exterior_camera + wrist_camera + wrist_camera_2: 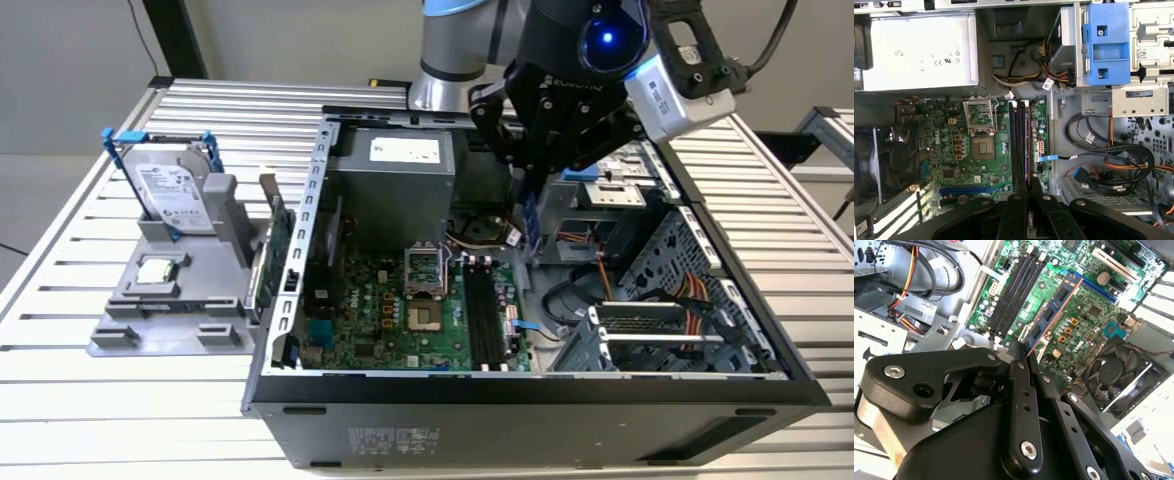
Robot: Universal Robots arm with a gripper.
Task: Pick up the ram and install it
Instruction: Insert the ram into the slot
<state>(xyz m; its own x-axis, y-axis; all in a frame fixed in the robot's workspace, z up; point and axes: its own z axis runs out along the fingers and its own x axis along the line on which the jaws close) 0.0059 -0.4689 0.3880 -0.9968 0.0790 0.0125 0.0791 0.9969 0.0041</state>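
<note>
I am seeing the ram (1054, 315) only in part: its near end is disappearing behind the gripper (1021, 357) in the second wrist view. In the first wrist view the fan (889, 165) is being cut off by the picture's edge.

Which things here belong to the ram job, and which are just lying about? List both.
For the job: the ram, held in the gripper; the black slots on the motherboard.

Lying about: the hard drive; the fan; the power supply.
</note>
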